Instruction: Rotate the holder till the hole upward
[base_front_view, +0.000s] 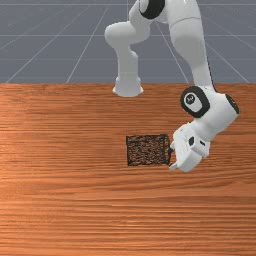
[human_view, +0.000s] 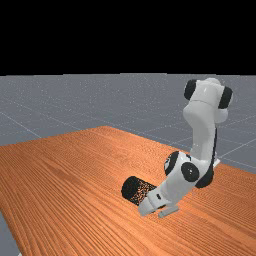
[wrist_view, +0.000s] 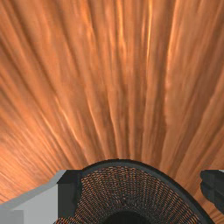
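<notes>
Holder (base_front_view: 146, 150) of black wire mesh, a single open-ended cylinder, lies on its side on one broad table (base_front_view: 60, 200) of orange-brown wood, near the middle of the front view. Around the table spreads a grey floor (human_view: 50, 102) with pale lines across it. One white-and-grey jointed robot arm (human_view: 202, 127) leans over the wood, reaching down from the far view's right. At its end is one white two-finger gripper (base_front_view: 172, 156), low and tilted, by the holder's end at the front view's right. That's the mouth end: one round black rim (wrist_view: 120, 162) faces the gripper, and deep inside sits one solid dark disc (wrist_view: 126, 218), the base. Two fingers (wrist_view: 70, 197) with dark pads stand wide apart, part of the rim between them. One overlaps the rim's edge, though I can't tell whether it touches; the other is clear of it. Nothing is gripped.
</notes>
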